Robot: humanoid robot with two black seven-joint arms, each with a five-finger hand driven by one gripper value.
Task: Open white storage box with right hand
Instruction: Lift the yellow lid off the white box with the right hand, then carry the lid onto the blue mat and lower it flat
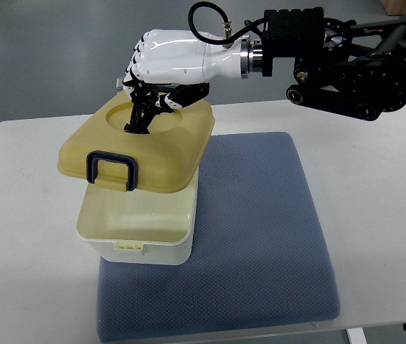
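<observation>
One white storage box, rectangular, standing on the left part of a blue-grey mat that lies on a white table; body open at the near side, a small catch lip showing on its front rim. One lid, yellowish, with a round recess on top and a dark blue latch handle at its front edge; it is lifted off the near rim and tilted, and the far edge is hidden under the lid, so whether it touches the box there cannot be told. One right robot hand, white shell with black fingers, its arm entering from the right edge; fingers curled down and closed on the far part of the lid, at the recess. Left robot hand not seen. Condition of task, as judged: opening well begun, lid raised but not yet clear. Handling notes: keep the grip firm at the recess, as the lid hangs forward from it and may pivot or slip; carry the lid up and away from the box in one smooth arc; avoid dragging the lid across the rim, since the light body may shift on the mat; release only once the lid rests somewhere stable.
</observation>
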